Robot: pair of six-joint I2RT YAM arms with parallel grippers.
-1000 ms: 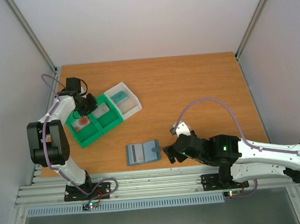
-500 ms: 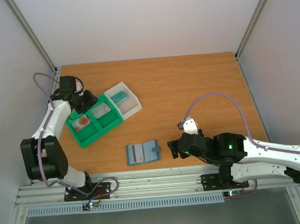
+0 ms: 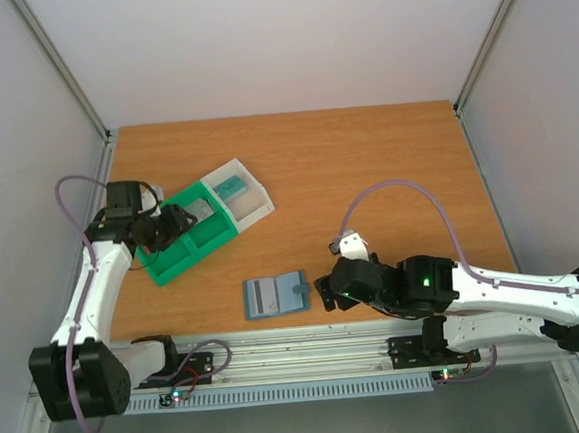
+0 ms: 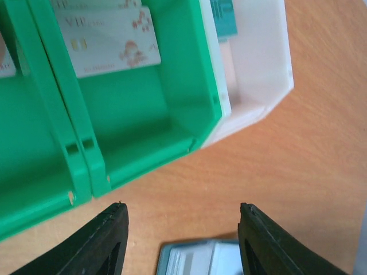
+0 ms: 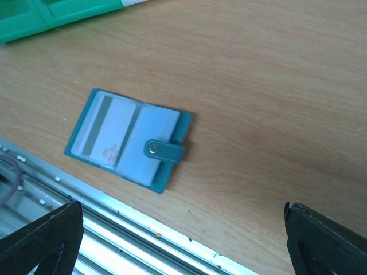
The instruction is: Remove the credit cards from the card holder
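- The flat slate-blue bifold card holder lies open on the orange-brown wooden table. You find it at the left middle of the right wrist view and near the bottom centre of the top view.
- In its left pocket one whitish credit card with a grey stripe and a small red mark is visible, so this one is not yet out. The right pocket looks empty, but I cannot tell for sure.
- One whitish card with pink marks lies already in a compartment of the green plastic tray, at the upper left of the left wrist view. A piece of another card shows at the left edge, in the next compartment.
- The left gripper hangs by the tray, its jaws about half open and nothing between them.
- The right gripper is just right of the card holder in the top view, fully spread and holding nothing.
- In my judgement the task is mostly done. At least one card remains for you to pull out.
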